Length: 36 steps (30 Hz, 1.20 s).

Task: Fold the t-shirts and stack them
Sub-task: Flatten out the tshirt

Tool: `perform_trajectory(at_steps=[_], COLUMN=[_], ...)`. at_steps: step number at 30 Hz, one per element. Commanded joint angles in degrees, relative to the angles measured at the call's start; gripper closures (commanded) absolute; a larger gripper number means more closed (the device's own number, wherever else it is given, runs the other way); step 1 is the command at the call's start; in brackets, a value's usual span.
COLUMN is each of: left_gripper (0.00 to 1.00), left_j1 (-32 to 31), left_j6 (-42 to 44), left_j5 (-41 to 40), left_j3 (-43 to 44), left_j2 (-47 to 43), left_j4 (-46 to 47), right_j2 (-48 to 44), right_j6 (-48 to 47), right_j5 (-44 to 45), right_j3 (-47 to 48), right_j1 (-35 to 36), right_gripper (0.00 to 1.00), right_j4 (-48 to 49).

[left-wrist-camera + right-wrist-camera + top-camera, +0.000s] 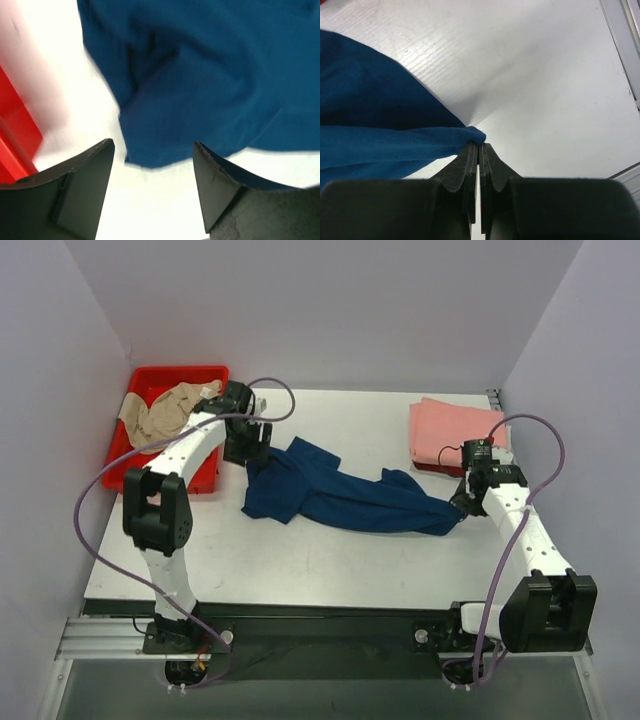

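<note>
Black fingers (pixel 85 175) of the left gripper (pixel 153 145) sit closest in the left wrist view. They are spread wide apart and hold nothing. It is hard to tell if they touch any cloth.

Just past them is the blue tee (pixel 330 490). It lies crumpled on the white table (pixel 300 570), pulled out into a long strip from left to right. The left gripper is at the tee's left end.

At the tee's right end is the right gripper (pixel 479 145). Its fingers are pressed tight together and pinch a small corner of the blue cloth.

Left of the blue tee, just beside it, stands a red bin (pixel 180 373). A beige tee (pixel 160 415) lies bunched up in the bin.

Behind the blue tee's right end, a little apart from it, a pink tee (pixel 450 430) lies folded flat. A thin red edge (pixel 435 468) peeks out from under the pink tee. What that red thing is cannot be told.
</note>
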Motion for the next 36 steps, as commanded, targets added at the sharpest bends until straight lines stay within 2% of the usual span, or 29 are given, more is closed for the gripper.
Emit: perform_trajectory(at_steps=[1, 6, 7, 9, 14, 19, 24, 27, 36], left_gripper=[0.27, 0.36, 0.42, 0.46, 0.48, 0.51, 0.53, 0.59, 0.61], left_j1=[0.2, 0.8, 1.0, 1.5, 5.0, 5.6, 5.5, 5.4, 4.6], left_j6=[-1.9, -4.6, -5.1, -6.6, -9.1, -10.2, -11.2, -11.1, -10.9], left_j5=[0.6, 1.6, 1.7, 3.7, 11.1, 16.5, 17.5, 16.7, 15.5], left_j3=[-12.4, -21.9, -24.8, -27.3, -35.6, -36.8, -38.2, -38.1, -39.0], left_j2=[-12.5, -15.9, -16.7, -17.4, -18.3, -16.8, -14.3, -12.9, -12.1], left_j4=[8.6, 11.7, 12.7, 15.4, 24.0, 30.7, 34.2, 33.0, 31.5], right_j2=[-2.0, -2.8, -2.9, -3.0, -2.4, -2.3, -2.7, -3.0, -2.7], right_j6=[-0.6, -2.6, -3.1, -3.5, -3.5, -3.2, -2.9, -2.7, -2.6], right_j5=[3.8, 3.5, 3.3, 3.1, 1.8, 0.9, 0.1, 0.1, -0.6], right_j3=[-2.0, -3.6, -3.9, -4.1, -4.7, -5.1, -5.6, -5.6, -5.8], right_j1=[-2.3, -5.9, -6.8, -7.5, -8.1, -8.2, -8.2, -8.2, -8.2], right_gripper=[1.0, 1.0, 1.0, 1.0, 1.0, 1.0, 1.0, 1.0, 1.0], right_j4=[-1.1, -1.7, -1.8, -1.6, -1.6, -1.5, -1.5, -1.6, -1.5])
